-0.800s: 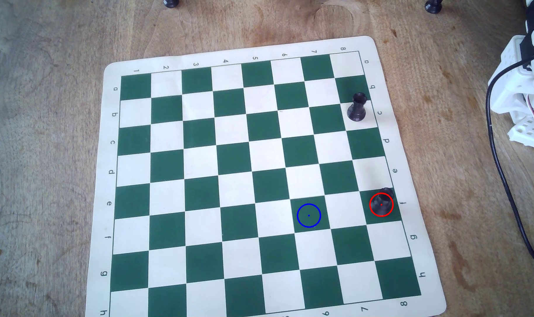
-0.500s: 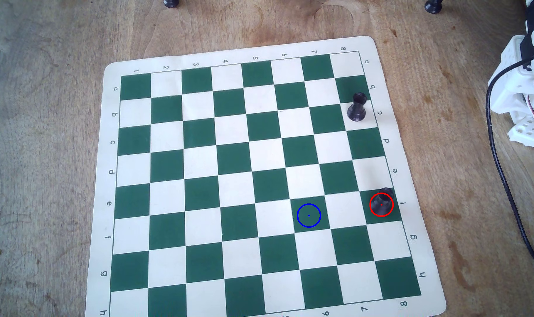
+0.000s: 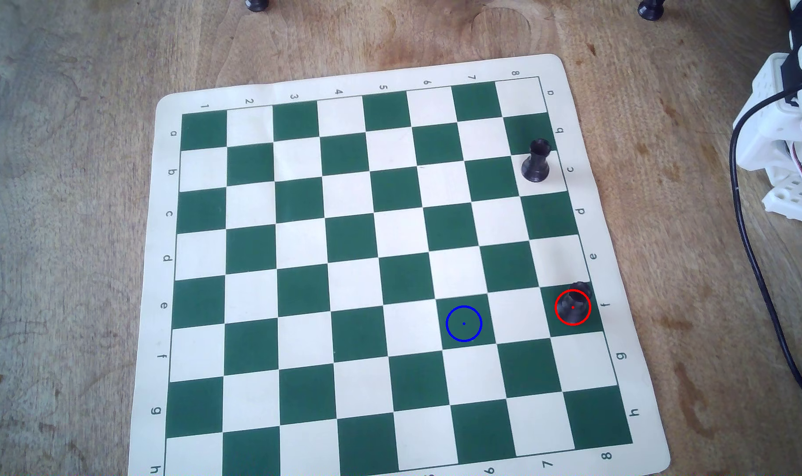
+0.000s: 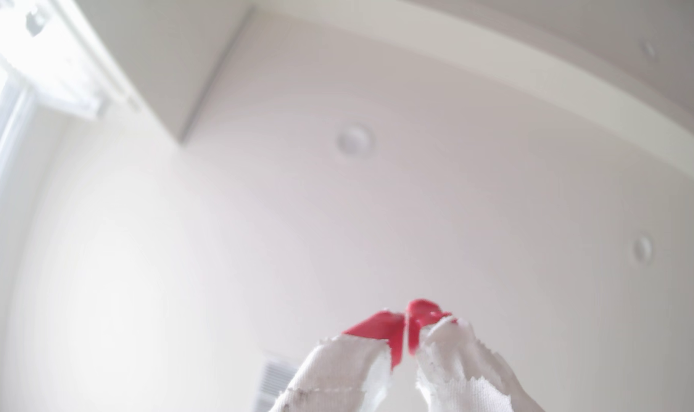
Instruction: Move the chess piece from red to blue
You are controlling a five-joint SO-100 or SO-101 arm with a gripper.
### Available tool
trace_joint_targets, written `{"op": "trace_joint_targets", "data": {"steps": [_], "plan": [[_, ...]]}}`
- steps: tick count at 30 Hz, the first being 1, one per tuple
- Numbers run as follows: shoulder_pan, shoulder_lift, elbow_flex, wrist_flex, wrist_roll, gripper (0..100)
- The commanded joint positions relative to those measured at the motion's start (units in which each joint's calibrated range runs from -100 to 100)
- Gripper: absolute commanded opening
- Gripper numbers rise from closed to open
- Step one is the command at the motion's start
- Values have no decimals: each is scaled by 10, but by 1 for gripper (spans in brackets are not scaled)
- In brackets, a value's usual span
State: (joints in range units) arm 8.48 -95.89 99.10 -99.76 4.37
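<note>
Risk sits mostly in the approach, judging from how things lie. By the right edge of the chessboard [image 3: 586, 137] in the overhead view, the chess piece [image 3: 575, 300] stands upright on a green square in the last file, inside the red circle [image 3: 556, 307], untouched. The white arm [image 3: 774, 137] is folded up off the board over the desk [image 3: 69, 229] by the right edge of that view, with a black cable [image 3: 756, 256] trailing down beside the board's right border.

The piece has a wide base and a knobbly top; a grasp set too high on the crown could slip or tip it. Coming in from the right, the fingers have little margin between piece and board edge, and the cable could snag or drag. One square further in along the same rank lies an empty white square, then the blue circle [image 3: 446, 323] on a green one, so the carry is short, but a low carry might scrape the mat. Farther up the same file a black rook [image 3: 536, 162] stands well apart from that path.

Only the wrist view shows the gripper [image 4: 406, 336]: it points at the ceiling, its cloth-wrapped fingers [image 4: 337, 364] tipped red, the tips nearly touching and nothing between them. Only the overhead view shows the board and both circles.
</note>
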Motion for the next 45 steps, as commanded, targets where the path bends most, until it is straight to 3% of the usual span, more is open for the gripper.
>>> {"op": "trace_joint_targets", "data": {"steps": [1, 11, 14, 17, 18, 19, 24, 26, 28, 30, 33, 35, 39, 42, 45], "plan": [[-4, 1, 9, 0, 1, 0], [-29, 1, 8, 8, -19, 0], [-39, 1, 8, 82, -20, 3], [-46, 1, 9, 135, -13, 15], [-58, 1, 9, 184, -3, 25], [-59, 1, 9, 198, -1, 29], [-55, 1, 9, 336, 6, 36], [-35, 1, 1, 416, 7, 36], [31, 1, -83, 639, -46, 39], [45, 18, -150, 748, -67, 39], [32, 53, -236, 887, -62, 41], [31, 60, -326, 1073, -72, 40], [24, 63, -403, 1262, -92, 41], [2, 85, -446, 1396, -108, 42], [-55, 173, -563, 1601, -128, 41]]}}
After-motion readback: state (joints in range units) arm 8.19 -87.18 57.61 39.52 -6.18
